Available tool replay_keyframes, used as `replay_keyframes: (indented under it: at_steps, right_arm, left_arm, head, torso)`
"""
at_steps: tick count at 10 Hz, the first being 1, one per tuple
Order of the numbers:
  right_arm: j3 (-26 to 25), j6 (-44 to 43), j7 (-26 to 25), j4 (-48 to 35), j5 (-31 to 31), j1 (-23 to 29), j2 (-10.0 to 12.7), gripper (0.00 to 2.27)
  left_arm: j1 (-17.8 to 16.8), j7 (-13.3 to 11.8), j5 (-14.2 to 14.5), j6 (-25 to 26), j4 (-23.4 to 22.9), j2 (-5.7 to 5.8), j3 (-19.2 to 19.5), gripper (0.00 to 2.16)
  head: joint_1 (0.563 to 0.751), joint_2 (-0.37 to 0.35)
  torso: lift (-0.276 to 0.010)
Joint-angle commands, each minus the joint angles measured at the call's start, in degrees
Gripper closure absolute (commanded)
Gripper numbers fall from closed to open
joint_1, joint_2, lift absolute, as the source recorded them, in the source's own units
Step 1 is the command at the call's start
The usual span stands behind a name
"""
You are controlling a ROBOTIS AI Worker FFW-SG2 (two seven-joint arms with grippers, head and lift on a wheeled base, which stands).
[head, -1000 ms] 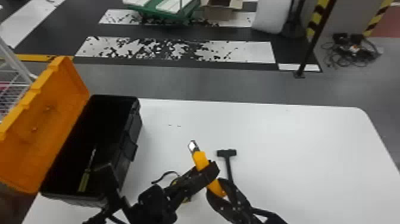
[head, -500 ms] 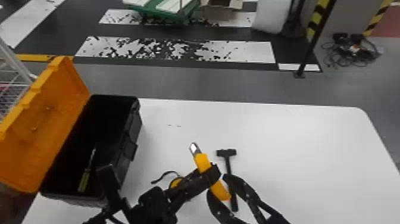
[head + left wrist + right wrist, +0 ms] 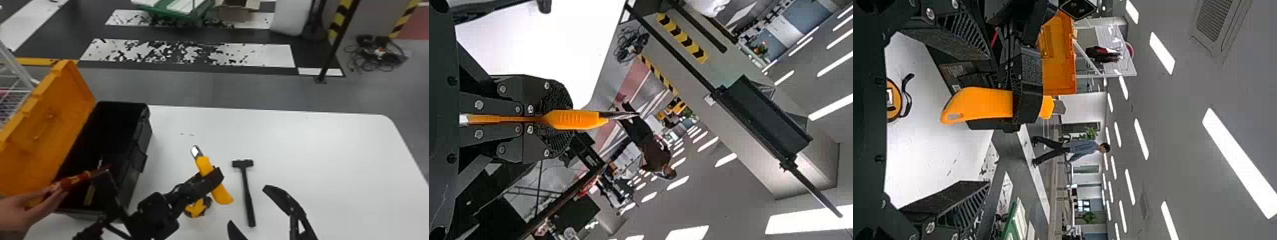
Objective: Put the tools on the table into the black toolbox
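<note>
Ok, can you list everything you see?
cutter: 1, orange, in left gripper
hammer: 1, black, on table
tape measure: 1, yellow, on table
toolbox: 1, black, on table
lid: 1, orange, open on toolbox
long tool: 1, green, in toolbox
held tool: 1, red, over toolbox
table: 1, white, under toolbox
cart: 1, green, floor behind
carton: 1, brown, by cart
cables: 1 pile, black, right floor
rack: 1, white, far left
person's hand: 1, by toolbox
left gripper, right gripper: 2, black, above table

On the white desk (image 3: 312,146), the black toolbox (image 3: 144,135) is set to the left of the left fingers (image 3: 199,185). A tape measure (image 3: 198,208) is placed nearer than these, and a black hammer (image 3: 247,198) is laid between them and the right fingers (image 3: 282,198).
</note>
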Motion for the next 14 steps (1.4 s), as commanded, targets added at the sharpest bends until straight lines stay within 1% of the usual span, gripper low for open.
replay_keyframes:
  at_steps: [1, 2, 4, 5, 6, 7, 9, 10, 12, 13, 14]
  right_arm:
    - [-1.3, -0.8, 0.1, 0.2, -1.2, 0.8, 0.1, 0.06]
    - [-2.4, -1.7, 0.2, 0.6, -2.0, 1.3, 0.1, 0.07]
    - [-4.6, -2.9, 1.3, 1.8, -4.1, 1.6, 0.1, 0.07]
    - [-5.4, -3.3, 1.8, 2.0, -4.8, 1.9, 0.1, 0.08]
    - [-6.2, -4.1, 2.2, 2.1, -5.3, 2.1, 0.1, 0.08]
    - [-7.0, -5.5, 2.4, 2.6, -6.3, 2.5, 0.1, 0.08]
    - [-8.8, -7.0, 2.5, 3.6, -8.4, 3.0, 0.1, 0.09]
    - [-9.8, -7.7, 3.2, 4.4, -9.9, 3.2, 0.1, 0.09]
    - [-11.7, -8.5, 4.2, 5.3, -11.4, 3.5, 0.1, 0.09]
    - [-12.1, -9.1, 4.4, 5.7, -11.7, 3.5, 0.1, 0.09]
    - [-12.5, -9.4, 4.7, 6.0, -12.1, 3.5, 0.1, 0.09]
  left_arm:
    - [-0.3, 0.2, -0.3, -0.2, -0.4, 0.0, 2.8, 2.13]
    - [-0.3, 0.9, -0.4, -0.6, -1.1, 0.0, 4.7, 2.13]
    - [-0.4, 1.4, -0.3, -0.8, -1.3, -0.09, 8.1, 2.13]
    - [-0.9, 2.1, -1.1, -1.3, -1.4, -0.09, 9.6, 2.13]
    - [-1.1, 3.0, -2.6, -3.1, -1.3, -0.09, 11.0, 2.13]
    - [-1.1, 3.9, -4.4, -4.8, -1.2, -0.18, 12.0, 2.13]
    - [-1.1, 6.2, -9.4, -11.7, -0.2, -0.18, 12.4, 2.14]
    - [-1.2, 8.0, -12.5, -16.2, 1.0, -0.18, 12.3, 2.14]
    - [-1.8, 11.1, -16.7, -23.3, 4.6, -0.44, 12.4, 2.14]
    - [-2.2, 12.6, -19.6, -26.6, 6.5, -0.61, 12.4, 2.14]
    - [-2.6, 13.9, -21.4, -28.4, 8.7, -0.97, 12.4, 2.14]
  head:
    - [0.695, 0.049]
    - [0.695, 0.062]
    - [0.695, 0.08]
    - [0.695, 0.087]
    - [0.695, 0.097]
    - [0.695, 0.114]
    - [0.695, 0.139]
    - [0.695, 0.148]
    - [0.695, 0.159]
    - [0.695, 0.167]
    - [0.695, 0.18]
  torso:
    - [-0.039]
    - [-0.039]
    - [-0.039]
    - [-0.039]
    - [-0.039]
    - [-0.039]
    - [-0.039]
    - [-0.039]
    - [-0.039]
    - [-0.039]
    - [-0.039]
